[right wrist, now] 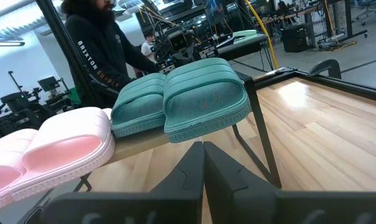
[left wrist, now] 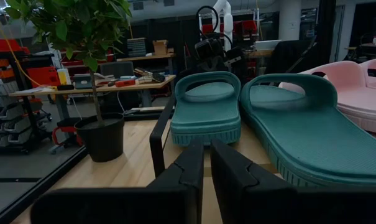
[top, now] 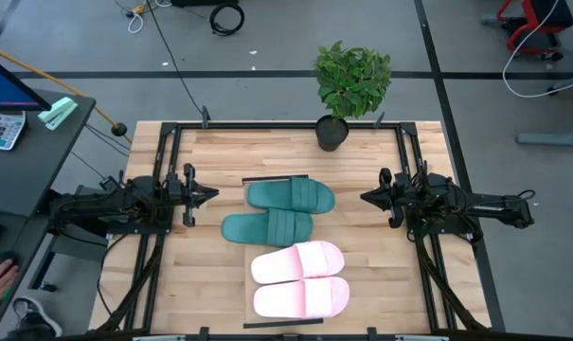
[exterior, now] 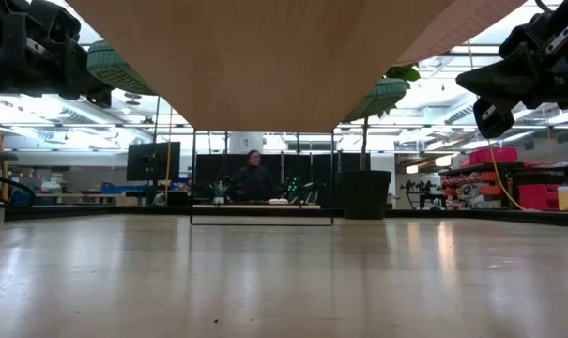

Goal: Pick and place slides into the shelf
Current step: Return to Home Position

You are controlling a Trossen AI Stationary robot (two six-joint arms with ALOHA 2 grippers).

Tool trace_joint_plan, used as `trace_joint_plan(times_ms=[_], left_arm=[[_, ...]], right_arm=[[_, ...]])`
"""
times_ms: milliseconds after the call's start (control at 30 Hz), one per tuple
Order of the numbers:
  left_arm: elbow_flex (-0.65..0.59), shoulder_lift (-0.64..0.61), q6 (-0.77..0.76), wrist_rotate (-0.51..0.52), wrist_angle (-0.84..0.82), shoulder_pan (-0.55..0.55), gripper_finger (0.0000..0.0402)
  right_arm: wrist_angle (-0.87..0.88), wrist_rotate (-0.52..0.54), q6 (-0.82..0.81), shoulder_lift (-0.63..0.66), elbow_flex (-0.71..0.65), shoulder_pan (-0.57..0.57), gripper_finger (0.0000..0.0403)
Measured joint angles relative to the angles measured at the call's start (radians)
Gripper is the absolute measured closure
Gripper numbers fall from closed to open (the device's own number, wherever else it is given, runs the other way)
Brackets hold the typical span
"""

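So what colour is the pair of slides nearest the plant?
Dark teal green slides; the high view shows it best.

Green slides (top: 291, 197) and pink slides (top: 300, 262) lie seemingly atop the shelf (exterior: 265, 56).

The right gripper (right wrist: 202, 147) holds its dark fingers tip to tip above the table (right wrist: 324, 134); beyond, two teal slides (right wrist: 203, 99) lie touching at the end of the raised shelf (right wrist: 144, 140); two pink slides (right wrist: 63, 152) lie next along it; a person (right wrist: 94, 50) in a dark hoodie stands behind.
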State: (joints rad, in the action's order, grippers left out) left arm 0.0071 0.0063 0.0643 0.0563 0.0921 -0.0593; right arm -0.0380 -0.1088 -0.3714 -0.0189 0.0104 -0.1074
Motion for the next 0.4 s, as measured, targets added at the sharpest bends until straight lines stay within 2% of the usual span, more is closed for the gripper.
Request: trace_joint_plan(times_ms=[400], left_arm=[[0.000, 0.000, 0.000, 0.000, 0.000, 0.000, 0.0383]], right_arm=[[0.000, 0.000, 0.000, 0.000, 0.000, 0.000, 0.0388]])
